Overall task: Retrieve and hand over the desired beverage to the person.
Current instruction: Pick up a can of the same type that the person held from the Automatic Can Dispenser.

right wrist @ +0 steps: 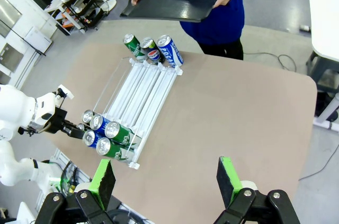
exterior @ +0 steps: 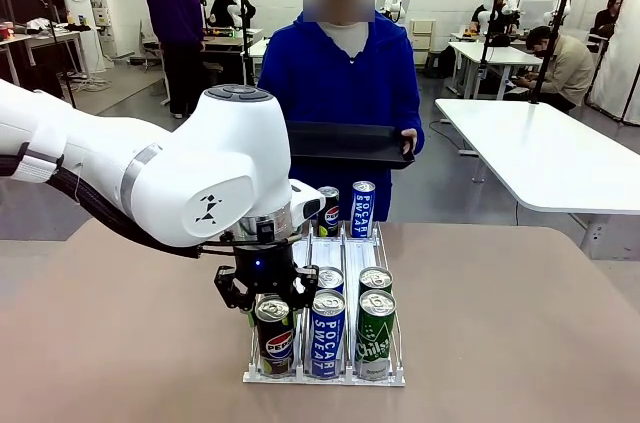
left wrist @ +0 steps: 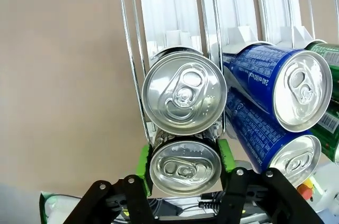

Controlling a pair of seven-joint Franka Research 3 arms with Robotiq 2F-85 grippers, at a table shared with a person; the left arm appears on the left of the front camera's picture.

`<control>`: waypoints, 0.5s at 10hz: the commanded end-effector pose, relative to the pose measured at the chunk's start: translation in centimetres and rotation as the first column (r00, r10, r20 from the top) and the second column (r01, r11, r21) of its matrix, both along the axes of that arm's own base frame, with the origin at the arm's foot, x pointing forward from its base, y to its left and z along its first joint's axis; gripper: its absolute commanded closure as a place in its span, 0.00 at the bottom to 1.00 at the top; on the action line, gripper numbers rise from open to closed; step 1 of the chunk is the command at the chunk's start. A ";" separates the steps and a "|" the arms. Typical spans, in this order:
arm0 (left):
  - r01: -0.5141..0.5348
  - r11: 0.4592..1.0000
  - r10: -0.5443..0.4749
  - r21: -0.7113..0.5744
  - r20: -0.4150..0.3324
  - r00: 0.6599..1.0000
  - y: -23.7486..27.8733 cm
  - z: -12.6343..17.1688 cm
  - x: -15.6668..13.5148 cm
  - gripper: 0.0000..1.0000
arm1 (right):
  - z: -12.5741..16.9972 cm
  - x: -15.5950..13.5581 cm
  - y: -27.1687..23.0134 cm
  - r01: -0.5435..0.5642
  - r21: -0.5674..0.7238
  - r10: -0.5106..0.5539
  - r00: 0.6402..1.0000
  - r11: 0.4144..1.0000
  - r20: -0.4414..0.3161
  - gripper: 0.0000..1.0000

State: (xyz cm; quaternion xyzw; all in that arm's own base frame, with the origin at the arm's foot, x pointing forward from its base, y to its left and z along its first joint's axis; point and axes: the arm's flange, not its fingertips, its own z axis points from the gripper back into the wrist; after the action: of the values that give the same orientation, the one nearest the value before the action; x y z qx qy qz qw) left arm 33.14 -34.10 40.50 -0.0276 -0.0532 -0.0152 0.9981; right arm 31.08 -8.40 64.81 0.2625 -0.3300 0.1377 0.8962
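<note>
- The left gripper (exterior: pixel 265 295) was clamped on the cola can (left wrist: pixel 185 168) at the near end of the rack's (right wrist: pixel 148 89) left lane, a green pad (left wrist: pixel 142 163) pressed against each side.
- A second can (left wrist: pixel 184 98) stood just behind it in the same lane.
- Blue cans (exterior: pixel 327 333) and green cans (exterior: pixel 375 333) filled the near end of the rack's other two lanes; three more cans (right wrist: pixel 152 49) stood at its far end.
- The right gripper (right wrist: pixel 167 181) hung over the table (right wrist: pixel 238 113) to the right of the rack, jaws apart and empty.
- The person (exterior: pixel 345 73) stood beyond the rack's far end, holding a black tray (exterior: pixel 345 143) in both hands.
</note>
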 end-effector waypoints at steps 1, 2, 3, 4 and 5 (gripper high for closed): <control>-0.002 1.000 0.002 -0.006 -0.022 1.000 -0.2 0.1 0.1 0.93 | -0.1 0.2 0.0 -0.024 0.022 0.024 1.000 0.999 0.008 0.00; -0.002 1.000 0.001 -0.006 -0.021 1.000 -0.2 0.2 0.1 1.00 | -0.1 0.2 0.0 -0.024 0.022 0.024 1.000 0.999 0.008 0.00; 0.004 1.000 -0.004 -0.005 -0.019 1.000 -0.2 0.3 0.1 1.00 | -0.1 0.2 0.0 -0.024 0.022 0.024 1.000 0.999 0.008 0.00; 0.013 1.000 -0.013 -0.002 -0.012 1.000 -0.3 0.6 -0.1 1.00 | -0.1 0.2 0.0 -0.024 0.022 0.024 1.000 0.999 0.008 0.00; -0.008 1.000 0.008 0.010 -0.029 1.000 -0.6 1.8 -0.2 0.62 | -0.1 0.2 0.0 -0.024 0.022 0.024 1.000 0.999 0.008 0.00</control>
State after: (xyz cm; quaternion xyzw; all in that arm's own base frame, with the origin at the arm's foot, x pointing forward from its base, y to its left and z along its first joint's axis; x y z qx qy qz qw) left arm 33.06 -34.24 40.77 -0.0258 -0.0498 -0.0167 0.9983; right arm 31.08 -8.40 64.81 0.2625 -0.3300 0.1377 0.8962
